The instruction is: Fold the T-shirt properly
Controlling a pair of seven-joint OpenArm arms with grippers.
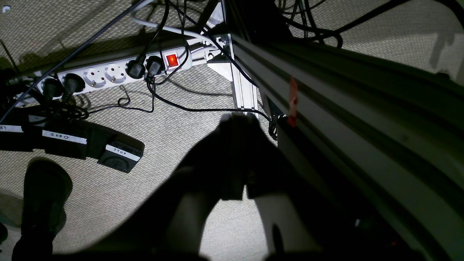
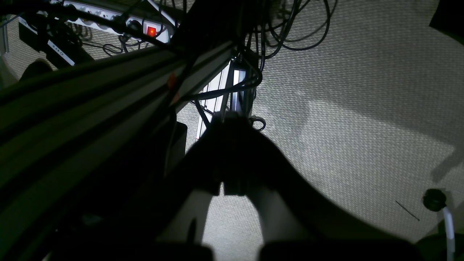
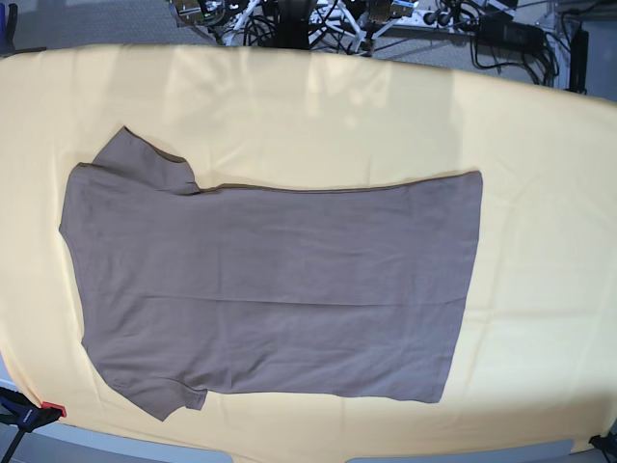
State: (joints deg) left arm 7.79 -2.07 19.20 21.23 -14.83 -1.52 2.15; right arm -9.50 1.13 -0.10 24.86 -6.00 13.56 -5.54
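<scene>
Left gripper [image 1: 237, 125]: dark fingers pressed together, nothing held, hanging over pale woven carpet [image 1: 174, 145] beside a long aluminium frame rail [image 1: 326, 119]. Right gripper [image 2: 232, 121]: jaws likewise closed and empty, above the same carpet, with the rail on its other side.

Floor, left wrist view: a white multi-socket power strip [image 1: 108, 72] with a lit red rocker switch [image 1: 172, 60] and several black plugs inserted; loose black cables [image 1: 203, 108] trail from it. Black pedal boxes [image 1: 119, 154] carry white tape strips hand-lettered "STOP" and "ZERO"; a third strip is cut off and unreadable.

Base view: a plain taupe short-sleeved cotton T-shirt [image 3: 280, 289] lies flat and unfolded, lengthwise across a large pale yellow cloth [image 3: 540, 145] covering the table, sleeves toward the left, hem toward the right. Both grippers appear at the top edge. An orange-and-black clamp [image 3: 34, 413] grips the cloth's lower left corner.
</scene>
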